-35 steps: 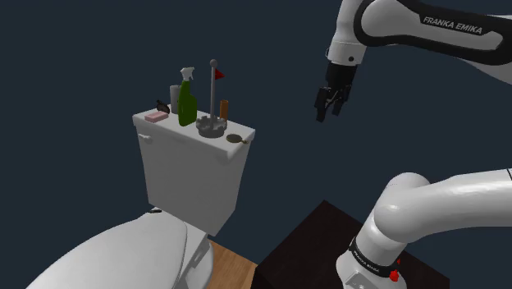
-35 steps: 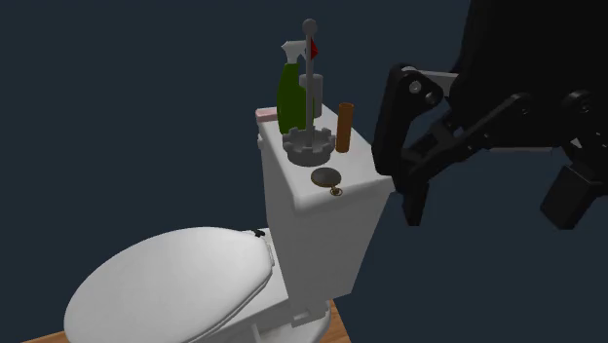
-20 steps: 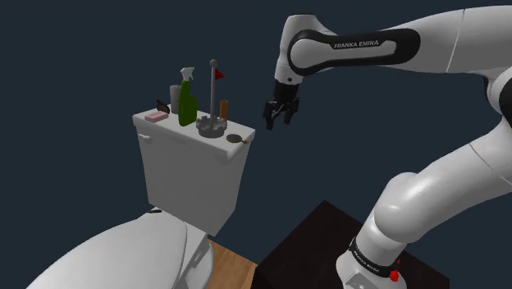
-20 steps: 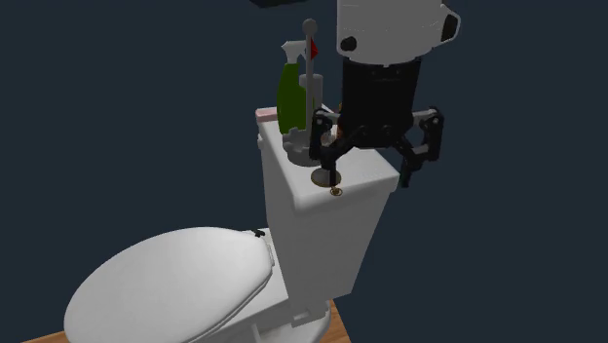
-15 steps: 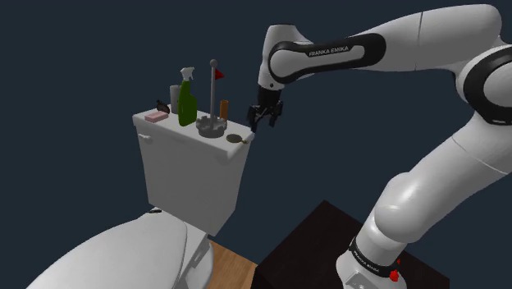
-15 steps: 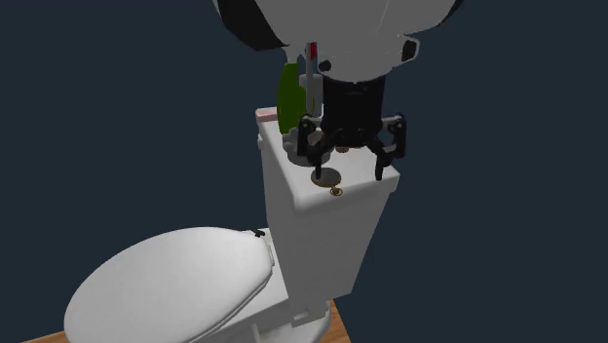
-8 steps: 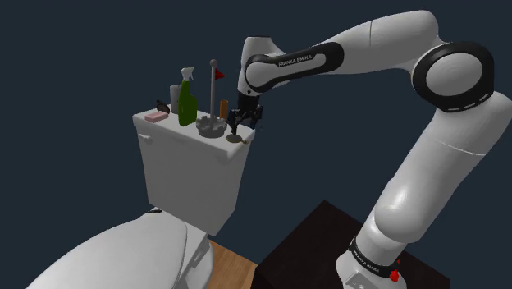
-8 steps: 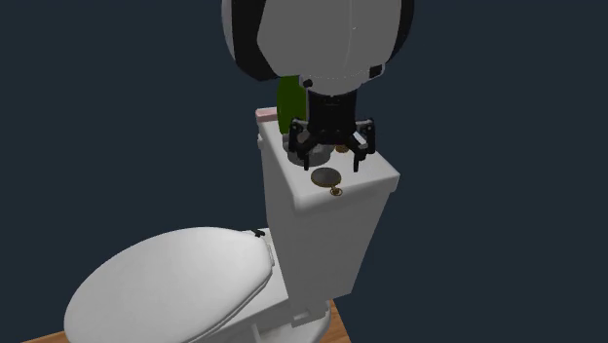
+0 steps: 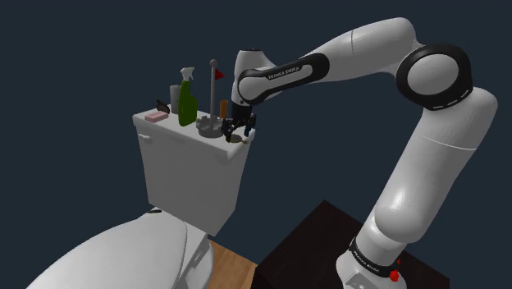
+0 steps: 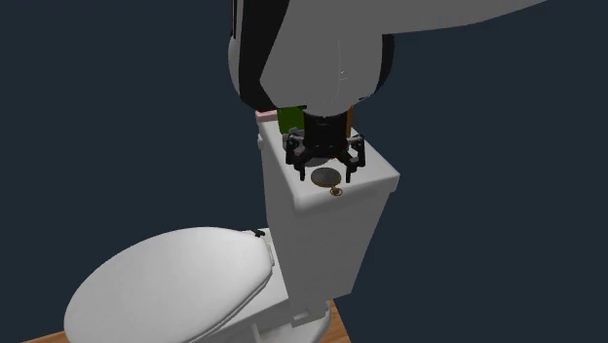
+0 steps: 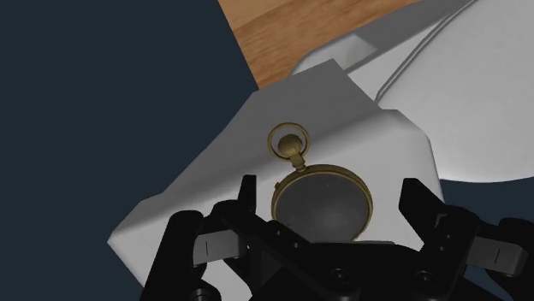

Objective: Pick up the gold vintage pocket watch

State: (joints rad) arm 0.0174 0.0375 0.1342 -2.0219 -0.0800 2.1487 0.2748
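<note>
On the white toilet tank lid (image 10: 380,173), the gold pocket watch (image 11: 322,203) lay flat at six o'clock of your gripper (image 11: 330,190), spread wide, in the second exterior view; the approach seemed nearly done, so you next needed to descend and pinch.

Dim, even light throughout — the wall (image 9: 82,49) reads flat dark blue-grey. The toilet tank (image 9: 190,172) has a lid paler than its front, lit from above; the pocket watch (image 11: 323,203) face looks dull and dark.
</note>
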